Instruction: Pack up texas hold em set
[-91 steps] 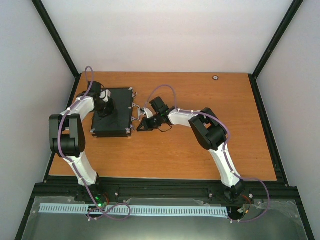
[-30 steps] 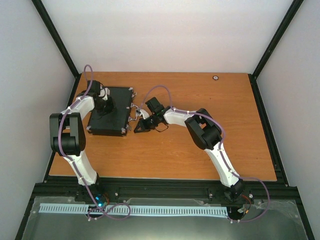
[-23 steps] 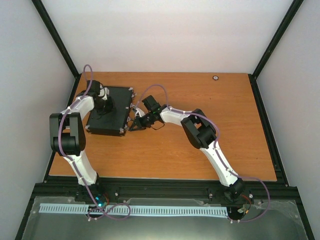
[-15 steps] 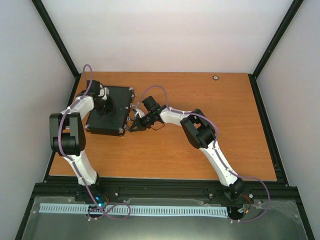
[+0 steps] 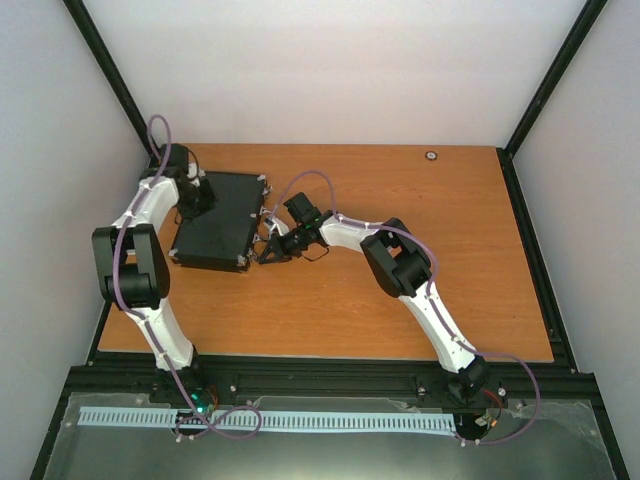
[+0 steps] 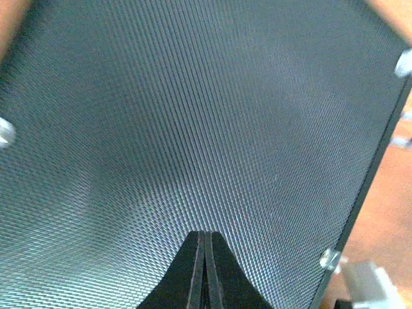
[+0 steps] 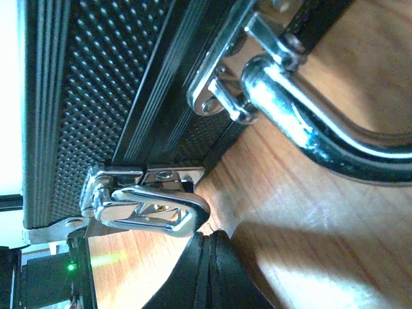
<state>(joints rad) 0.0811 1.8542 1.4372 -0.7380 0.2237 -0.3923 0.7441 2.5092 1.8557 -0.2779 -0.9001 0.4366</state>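
Case (image 5: 215, 222) closed, flat on desk (image 5: 420, 300). Left end effector (image 6: 204, 239) pinched fully together, empty, textured lid directly beneath. Right end effector (image 7: 205, 243) likewise closed, empty, tips just below silver latch (image 7: 145, 207); handle (image 7: 309, 132) beyond, up and right. Case likely rigid, heavy with chips, lid slippery. Best hold: handle, not flat lid. Latch probably needs firm push.
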